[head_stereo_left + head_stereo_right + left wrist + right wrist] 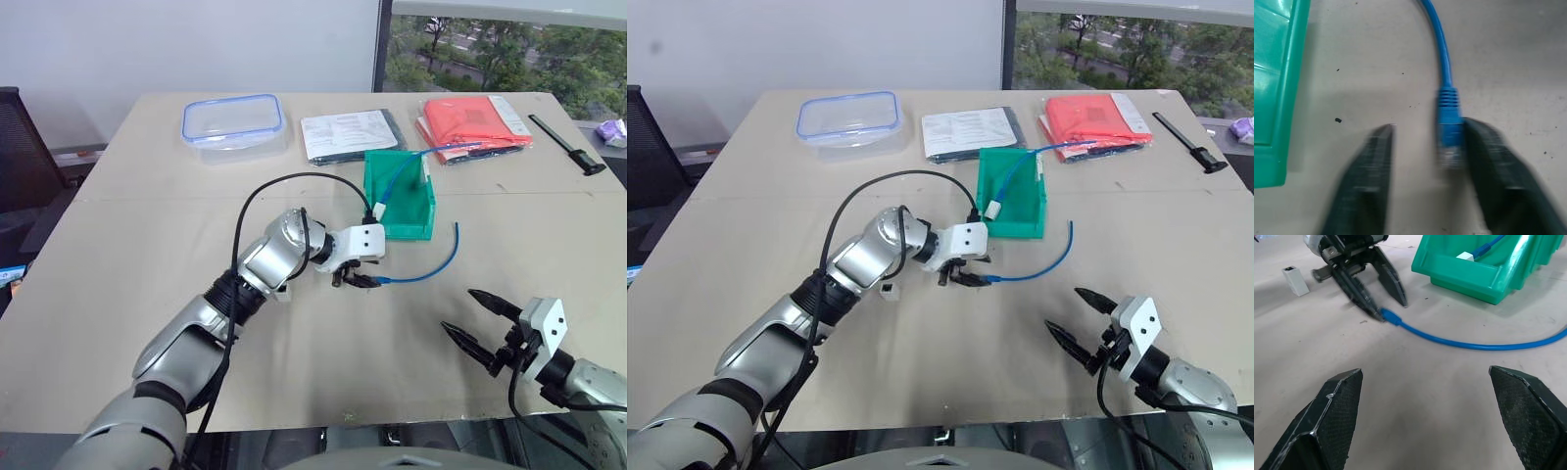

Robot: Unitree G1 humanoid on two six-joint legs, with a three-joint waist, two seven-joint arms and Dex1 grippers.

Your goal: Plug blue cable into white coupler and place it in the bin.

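Beside green bin (400, 201), left pincer (355, 278) part-open around blue cable (431, 266) plug, right pincer (474, 319) wide, empty.

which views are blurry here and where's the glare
Left wrist view: the left pincer, its fingers and the plug of the blue cable are smeared by motion blur; the bin shows soft glare. Right wrist view: the left pincer looks slightly smeared, the right pincer's fingers crisp. Left eye view: sharp, with even daylight.

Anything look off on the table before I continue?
Yes: a blue cable in the bin hangs out over its rim toward the red folder, not fully inside. The white coupler stands alone on the table, away from the loose cable.
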